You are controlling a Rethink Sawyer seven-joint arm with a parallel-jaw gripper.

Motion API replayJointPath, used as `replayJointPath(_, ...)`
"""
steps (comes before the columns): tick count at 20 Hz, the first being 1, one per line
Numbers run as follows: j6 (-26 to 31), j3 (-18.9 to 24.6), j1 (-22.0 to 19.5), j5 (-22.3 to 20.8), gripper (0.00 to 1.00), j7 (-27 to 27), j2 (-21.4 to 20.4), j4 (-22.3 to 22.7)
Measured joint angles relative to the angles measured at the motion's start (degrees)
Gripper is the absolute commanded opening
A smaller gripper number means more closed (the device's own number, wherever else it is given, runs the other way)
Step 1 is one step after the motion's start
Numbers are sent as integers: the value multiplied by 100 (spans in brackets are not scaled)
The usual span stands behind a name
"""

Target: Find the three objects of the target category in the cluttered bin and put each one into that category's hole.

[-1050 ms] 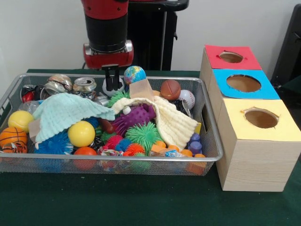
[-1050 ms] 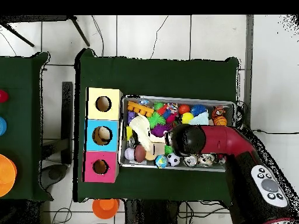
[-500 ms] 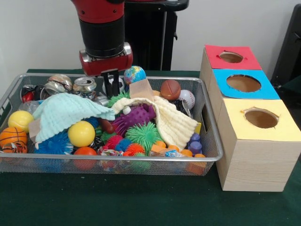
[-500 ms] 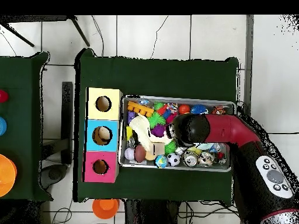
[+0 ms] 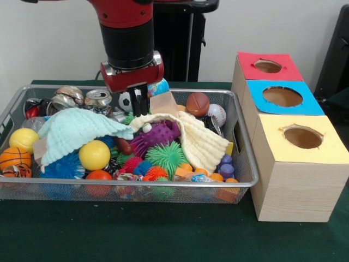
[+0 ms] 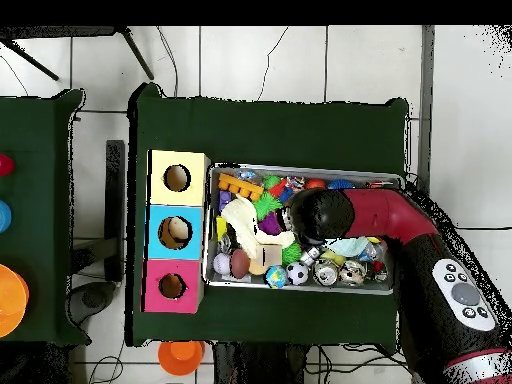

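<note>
A wire bin [image 5: 246,180] holds a jumble of toys. My gripper [image 5: 139,107] hangs over the back middle of it. Its dark fingers [image 5: 134,103] stand a little apart with nothing between them, just above the top edge of a cream cloth [image 5: 200,141] and beside a tan block [image 5: 163,103]. A soccer ball [image 5: 126,100] and a globe ball [image 5: 162,86] sit right behind it. A purple spiky toy [image 5: 156,136] and a green spiky ball [image 5: 165,155] lie in front. In the overhead view the arm's head [image 6: 312,215] hides the gripper.
Three boxes stand beside the bin, with a red hole [image 5: 268,66], a blue hole [image 5: 282,96] and a yellow hole [image 5: 302,137]. A mint cloth [image 5: 76,131], yellow balls [image 5: 94,155], a basketball [image 5: 14,160], crushed cans [image 5: 98,98], a brown ball [image 5: 197,103] and a baseball [image 5: 217,113] crowd the bin.
The arm has shifted to the picture's right in the front view, from in front of the soccer ball to the cream cloth's top edge. Nothing was picked up.
</note>
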Motion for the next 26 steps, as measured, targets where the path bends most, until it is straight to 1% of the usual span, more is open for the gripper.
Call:
replayJointPath(3,0,79,-47,-137,0,-19,24,0)
replayJointPath(9,50,86,-63,-483,0,-19,41,-22)
replayJointPath(10,108,87,-60,-599,0,-19,47,-50)
replayJointPath(17,374,84,2,-919,0,-19,58,-207)
replayJointPath(22,616,54,151,-1178,0,-19,74,-411)
replayJointPath(23,664,53,204,-1213,100,-19,80,-455)
replayJointPath(26,686,50,249,-1230,100,-19,84,-490)
